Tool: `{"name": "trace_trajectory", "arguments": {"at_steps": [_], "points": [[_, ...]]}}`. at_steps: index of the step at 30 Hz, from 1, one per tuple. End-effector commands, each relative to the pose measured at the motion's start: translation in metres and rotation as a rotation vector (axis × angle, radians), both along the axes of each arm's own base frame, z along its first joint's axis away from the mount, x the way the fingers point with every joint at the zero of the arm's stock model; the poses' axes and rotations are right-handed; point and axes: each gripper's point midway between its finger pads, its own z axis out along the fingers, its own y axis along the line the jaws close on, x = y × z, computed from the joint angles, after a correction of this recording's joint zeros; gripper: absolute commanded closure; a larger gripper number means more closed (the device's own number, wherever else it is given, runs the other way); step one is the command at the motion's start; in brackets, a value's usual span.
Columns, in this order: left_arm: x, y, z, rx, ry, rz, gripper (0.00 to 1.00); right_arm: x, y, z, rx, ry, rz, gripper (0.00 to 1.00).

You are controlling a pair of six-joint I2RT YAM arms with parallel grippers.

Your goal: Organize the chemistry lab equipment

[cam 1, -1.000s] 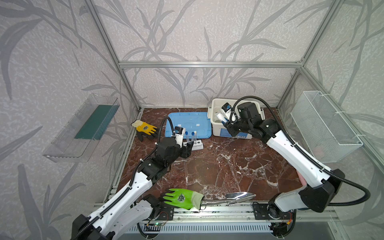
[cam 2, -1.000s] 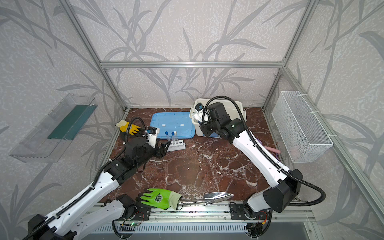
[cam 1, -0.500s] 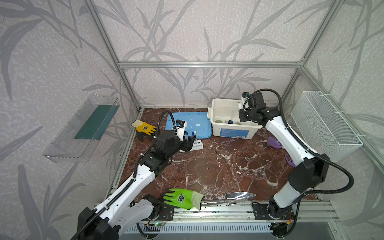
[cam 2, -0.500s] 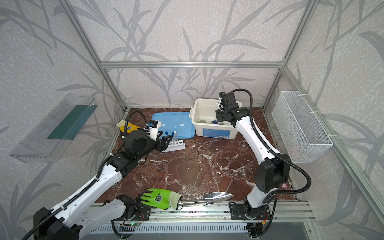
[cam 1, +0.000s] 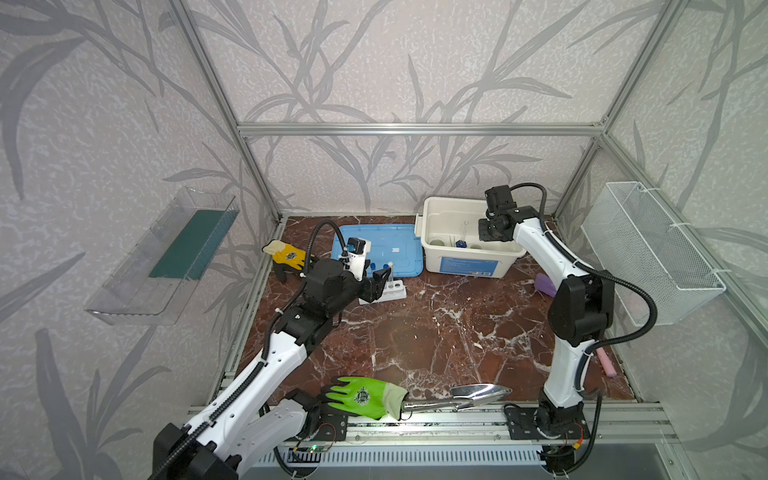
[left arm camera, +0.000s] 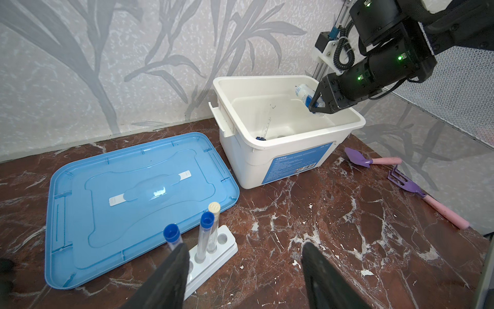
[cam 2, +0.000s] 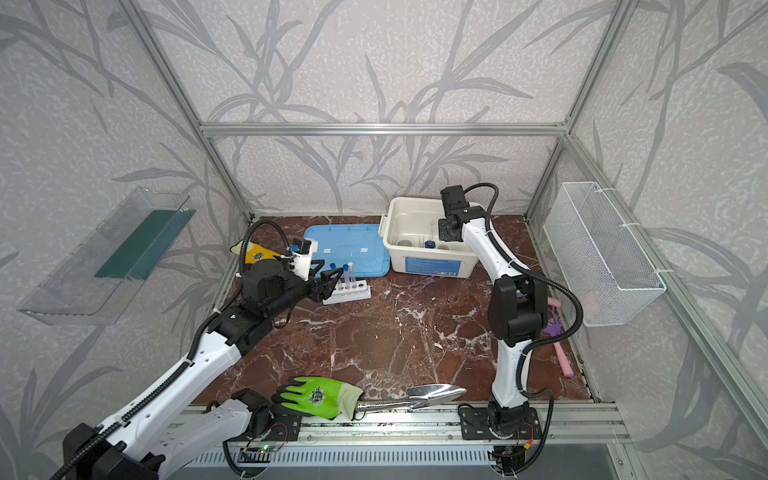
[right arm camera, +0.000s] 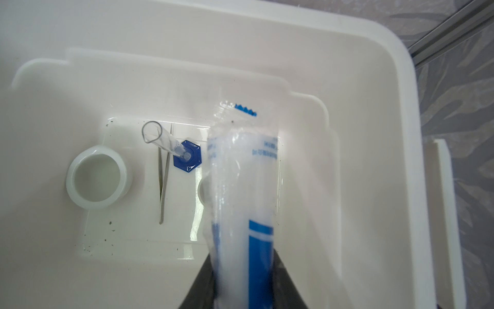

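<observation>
At about 10 o'clock on the brown marble tabletop (cam 1: 436, 332), the left gripper (left arm camera: 244, 248) hangs with its jaws spread wide and nothing between them. One of its black fingers (left arm camera: 171, 270) overlaps the near end of the white six-hole rack (left arm camera: 226, 242); whether they touch cannot be told. Three clear thin test tubes (left arm camera: 203, 240) stand upright in the rack, two blue-capped and one white-capped.

Just beyond, toward 11 o'clock, a flat blue plastic lid (left arm camera: 133, 187) lies on the marble. At 1 o'clock sits an open white plastic bin (left arm camera: 254, 166). On its floor are a small white bowl (right arm camera: 97, 182), thin metal tweezers (right arm camera: 163, 187) and, just beside them, an upright clear glass cylinder on a blue hexagonal foot (right arm camera: 187, 156).

The right gripper (left arm camera: 316, 107) reaches in over the bin's 3 o'clock rim. Its jaws are clamped on a white bottle with blue print in a clear wrap (right arm camera: 240, 200), held tilted above the bin floor.
</observation>
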Motion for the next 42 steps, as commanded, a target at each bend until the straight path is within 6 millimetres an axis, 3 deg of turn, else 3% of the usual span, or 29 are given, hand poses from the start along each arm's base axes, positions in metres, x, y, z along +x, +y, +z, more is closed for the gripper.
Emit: {"name": "trace_trajectory", "arguments": {"at_steps": [1, 10, 27, 42], "points": [[0.000, -0.001, 0.012, -0.025, -0.032, -0.013, 0.33, 0.007, -0.014, 0.005, -0.012, -0.009, -0.049, 0.72], [0.001, 0.003, 0.011, -0.020, -0.030, -0.003, 0.33, 0.022, -0.022, -0.031, -0.008, 0.061, -0.053, 0.72], [0.005, 0.003, 0.003, -0.009, -0.013, 0.005, 0.33, 0.032, -0.044, -0.068, -0.042, 0.133, -0.077, 0.72], [0.006, 0.003, -0.001, -0.003, -0.004, 0.006, 0.33, 0.036, -0.047, -0.097, -0.018, 0.171, -0.080, 0.71]]}}
